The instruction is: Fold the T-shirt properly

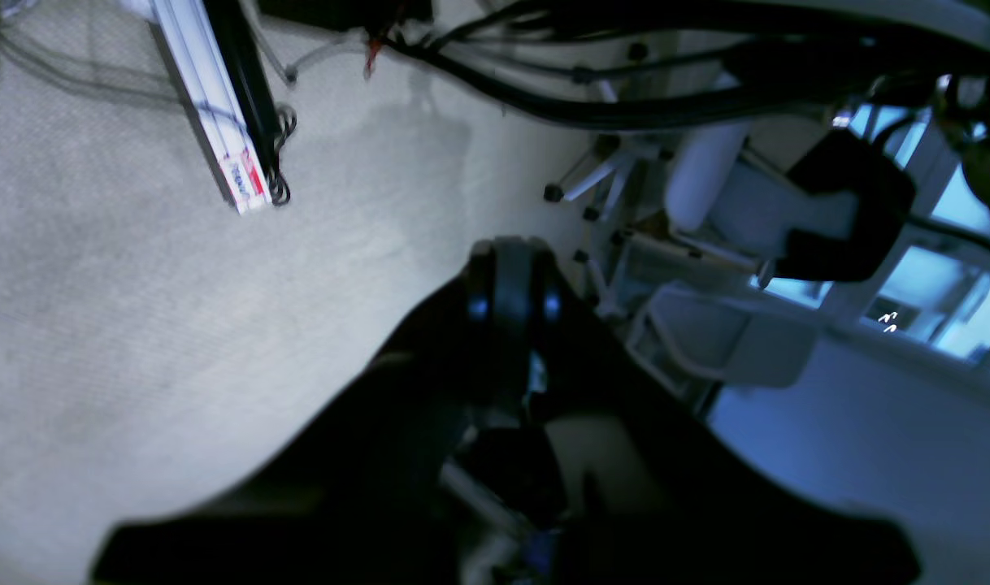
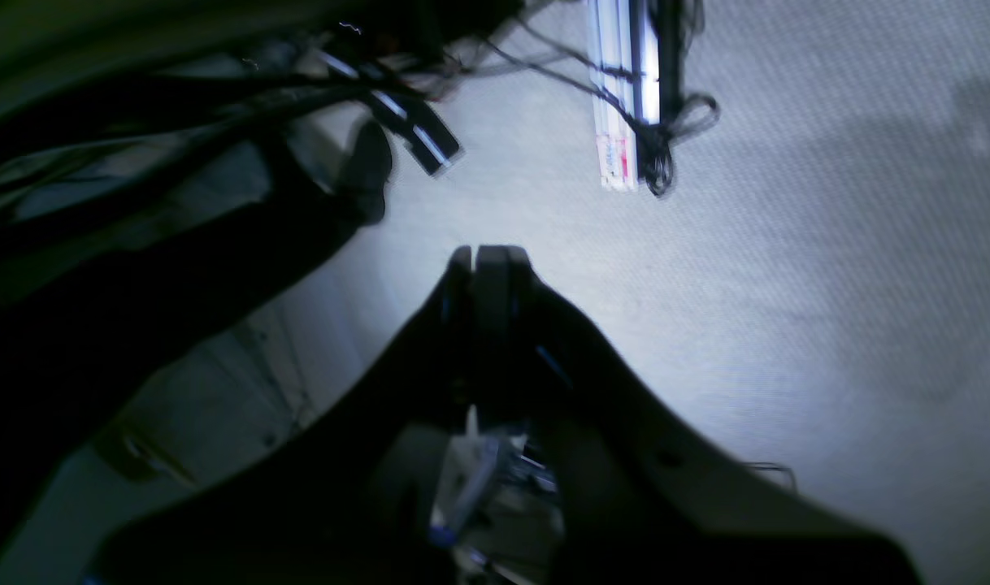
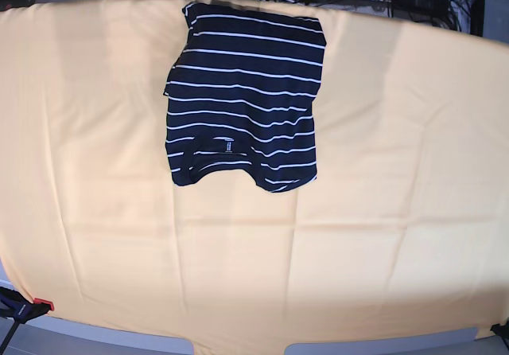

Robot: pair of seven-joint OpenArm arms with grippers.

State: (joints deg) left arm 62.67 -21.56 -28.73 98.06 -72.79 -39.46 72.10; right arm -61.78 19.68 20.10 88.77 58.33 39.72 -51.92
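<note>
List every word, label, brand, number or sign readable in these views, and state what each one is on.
No text can be read in any view.
Label inside the collar of the T-shirt: small pale patch, too small to read.
Red and white sticker on the end of the aluminium rail: print too blurred to read.

No legible text anywhere. Small label (image 3: 225, 145) inside the collar of the T-shirt (image 3: 242, 92): too small to read. Red-and-white sticker (image 1: 245, 177) on the end of the aluminium rail (image 1: 210, 97), up and left of the left gripper (image 1: 511, 280): print blurred, unreadable. Same sticker beyond the right gripper (image 2: 487, 280): likewise blurred.
</note>
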